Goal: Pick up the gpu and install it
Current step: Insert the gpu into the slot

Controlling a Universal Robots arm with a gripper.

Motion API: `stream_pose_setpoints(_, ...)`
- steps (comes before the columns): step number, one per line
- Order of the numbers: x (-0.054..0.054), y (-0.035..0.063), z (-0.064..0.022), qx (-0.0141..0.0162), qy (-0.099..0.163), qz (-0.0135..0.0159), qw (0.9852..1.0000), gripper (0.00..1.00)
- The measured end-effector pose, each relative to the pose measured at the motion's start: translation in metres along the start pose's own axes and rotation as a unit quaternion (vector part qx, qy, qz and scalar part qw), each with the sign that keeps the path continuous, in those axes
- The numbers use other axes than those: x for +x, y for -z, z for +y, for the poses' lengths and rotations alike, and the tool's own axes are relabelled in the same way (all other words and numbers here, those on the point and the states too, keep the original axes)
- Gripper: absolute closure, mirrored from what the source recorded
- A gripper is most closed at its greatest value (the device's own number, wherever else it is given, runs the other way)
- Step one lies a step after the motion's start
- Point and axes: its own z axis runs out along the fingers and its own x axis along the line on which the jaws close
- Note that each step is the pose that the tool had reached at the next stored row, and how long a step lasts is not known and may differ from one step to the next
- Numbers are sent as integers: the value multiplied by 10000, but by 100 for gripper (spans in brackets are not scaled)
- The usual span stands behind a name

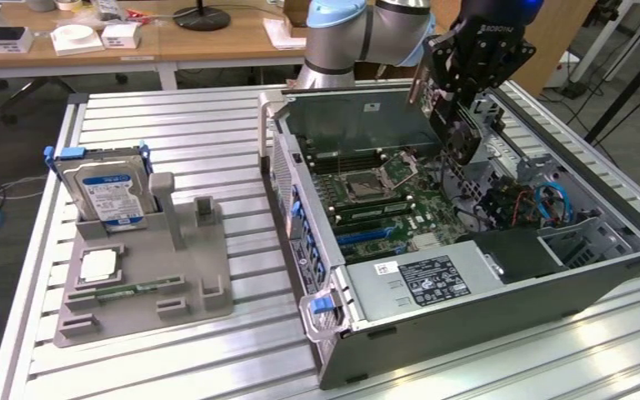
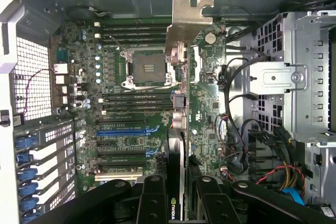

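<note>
The gpu (image 1: 457,125) is a thin dark card that hangs on edge over the open computer case (image 1: 332,275), above the motherboard (image 1: 382,196). My gripper (image 1: 470,79) is shut on its upper edge. In the wrist view I look along the gpu (image 2: 177,103) edge-on, and its silver metal bracket (image 2: 189,19) points toward the case's rear wall. The black fingers (image 2: 154,195) clamp the card from both sides, so my gripper (image 2: 176,190) is shut on it. The card floats above the board, to one side of the CPU socket (image 2: 146,66) and the blue expansion slots (image 2: 121,132).
A metal drive cage (image 2: 294,77) and loose cables (image 2: 236,129) fill one side of the case. On the exterior view's left, a grey fixture (image 1: 142,292) holds a blue-labelled hard drive (image 1: 103,187), a CPU (image 1: 97,265) and a green memory stick (image 1: 131,290).
</note>
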Motion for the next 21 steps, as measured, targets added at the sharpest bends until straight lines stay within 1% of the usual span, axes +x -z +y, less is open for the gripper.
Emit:
stream_pose_setpoints(8,0,0,0,0,50,1,10000,74)
stream_pose_setpoints(15,0,0,0,-3,216,7,9998,74)
stream_pose_setpoints(21,0,0,0,-5,392,12,9992,74)
